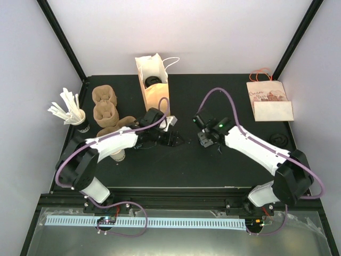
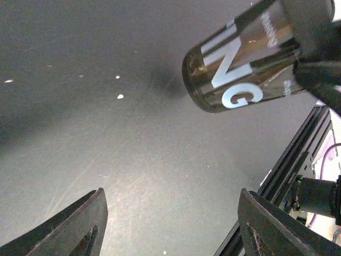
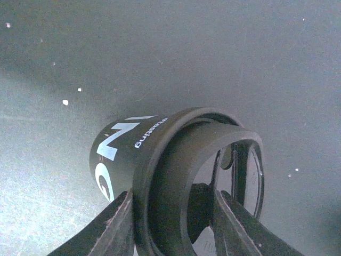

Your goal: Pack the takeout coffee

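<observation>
**Though not yet bagged, held clear of the tabletop in the right hand**

Shows a dark coffee cup with white lettering, clamped at its rim end and tipped onto its side, base pointing away from the wrist. Appears to set one finger outside the rim and the other across the mouth; hard to tell exactly. Hangs over the middle of the tabletop above a soft shadow, touching nothing but those fingers.

Shows the left hand just beside, spread wide with nothing between its fingers, the base of the cup just ahead. Probably placed there to take over or steady the load, given a rim grip good for carrying but awkward for lowering upright into a bag.

Sets a pale paper bag upright at the back centre, mouth open, something dark near its top; likely the destination, and near both hands. Leaves brown cup trays and a bunch of white stirrers at the back left, and a flat brown bag at the back right, well apart from either hand.
</observation>
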`<state>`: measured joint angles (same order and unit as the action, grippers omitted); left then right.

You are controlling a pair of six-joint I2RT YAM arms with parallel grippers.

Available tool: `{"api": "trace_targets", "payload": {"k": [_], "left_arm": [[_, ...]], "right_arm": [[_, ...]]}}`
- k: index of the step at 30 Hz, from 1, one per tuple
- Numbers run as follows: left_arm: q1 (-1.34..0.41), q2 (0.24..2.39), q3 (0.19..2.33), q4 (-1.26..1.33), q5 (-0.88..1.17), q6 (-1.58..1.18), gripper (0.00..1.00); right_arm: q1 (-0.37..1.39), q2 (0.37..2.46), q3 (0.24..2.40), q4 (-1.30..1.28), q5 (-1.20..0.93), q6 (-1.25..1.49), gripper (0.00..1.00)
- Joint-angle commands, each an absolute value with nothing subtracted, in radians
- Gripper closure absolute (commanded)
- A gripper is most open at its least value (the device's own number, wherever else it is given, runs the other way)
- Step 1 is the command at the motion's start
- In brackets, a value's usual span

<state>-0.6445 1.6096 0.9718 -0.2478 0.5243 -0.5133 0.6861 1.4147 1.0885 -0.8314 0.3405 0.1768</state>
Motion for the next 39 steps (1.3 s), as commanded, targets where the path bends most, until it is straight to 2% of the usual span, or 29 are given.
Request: {"api": "trace_targets", "payload": {"k": [1,10,15,21,24,26,30,32,34,36,39], "left_arm": [[-0.580,1.493,0.914,-0.297,0.507,-0.473,0.30],[-0.500,1.362,0.839,-0.314,0.527,-0.441,0.30],[-0.486,1.315,0.853,-0.319,0.534,-0.435,0.30],[-0.482,1.311,0.871,-0.342,0.527,-0.422,0.29],[-0.481,1.311,0.872,-0.341,0.529,-0.422,0.28],[-0.481,1.306,0.872,-0.339,0.528,-0.417,0.25],[-0.481,1.287,0.872,-0.343,0.492,-0.410,0.04],[-0.481,1.287,0.873,-0.333,0.491,-0.405,0.01],[-0.484,1.289,0.879,-0.302,0.542,-0.397,0.02],[-0.498,1.313,0.894,-0.283,0.599,-0.391,0.11],[-0.548,1.357,0.934,-0.285,0.605,-0.380,0.16]], "right_arm": [[0.791,1.491,1.155,-0.959,0.552,0.165,0.62],[0.957,1.655,1.241,-1.048,0.722,0.206,0.62],[0.979,1.692,1.252,-1.053,0.727,0.235,0.59],[0.986,1.674,1.239,-1.041,0.714,0.248,0.35],[0.988,1.652,1.238,-1.033,0.686,0.249,0.27],[0.988,1.626,1.241,-1.022,0.648,0.242,0.22],[0.988,1.563,1.248,-0.992,0.540,0.208,0.17],[0.987,1.523,1.251,-0.971,0.488,0.199,0.15],[0.973,1.471,1.244,-0.943,0.428,0.198,0.14],[0.933,1.421,1.226,-0.906,0.344,0.208,0.15],[0.849,1.340,1.169,-0.839,0.211,0.236,0.21]]}}
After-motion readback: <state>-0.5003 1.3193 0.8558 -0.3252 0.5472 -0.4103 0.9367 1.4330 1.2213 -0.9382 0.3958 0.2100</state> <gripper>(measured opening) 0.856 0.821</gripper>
